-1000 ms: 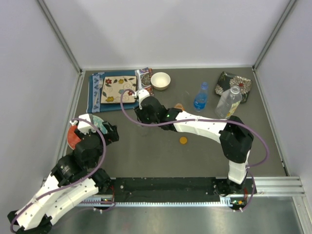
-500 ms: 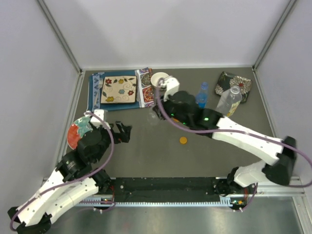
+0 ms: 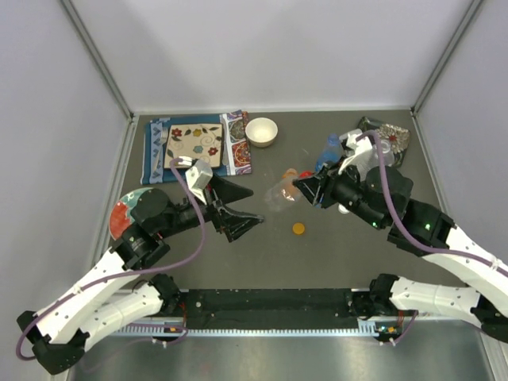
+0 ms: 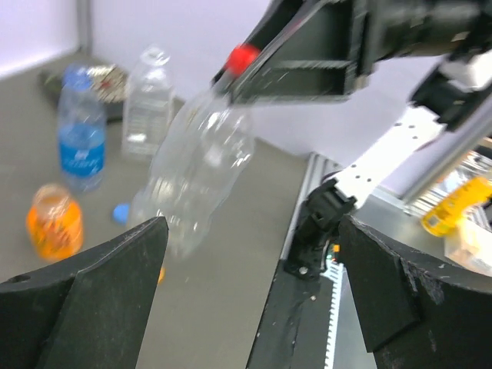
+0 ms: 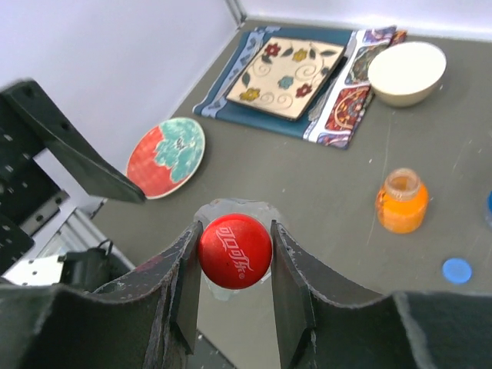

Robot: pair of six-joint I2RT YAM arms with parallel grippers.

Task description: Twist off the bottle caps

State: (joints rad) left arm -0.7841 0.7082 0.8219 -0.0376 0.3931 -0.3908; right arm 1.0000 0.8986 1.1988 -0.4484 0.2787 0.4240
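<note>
My right gripper (image 5: 234, 246) is shut on the red cap (image 5: 234, 251) of the slim clear bottle (image 4: 200, 165), which hangs tilted below it. From above, that bottle (image 3: 280, 191) slants left from the right gripper (image 3: 304, 189) at mid-table. My left gripper (image 3: 250, 208) stands wide open and empty just left of the bottle, apart from it; in its own view the left gripper (image 4: 252, 227) frames the bottle's lower end. The short orange bottle (image 5: 401, 201) stands uncapped. A blue cap (image 5: 457, 270) and an orange cap (image 3: 298, 228) lie loose on the table.
The blue-tinted bottle (image 3: 327, 152) and the wide clear bottle (image 4: 150, 104) stand at the back right by a dark floral pad (image 3: 393, 133). A white bowl (image 3: 261, 131) and a patterned tile on a blue mat (image 3: 193, 146) sit at the back left, and a red-and-teal plate (image 5: 166, 156) lies at left.
My right arm has swung from the back left to mid-right, with its jaws closing, and the slim bottle now hangs from them. My left gripper has reached right toward the centre, still open.
</note>
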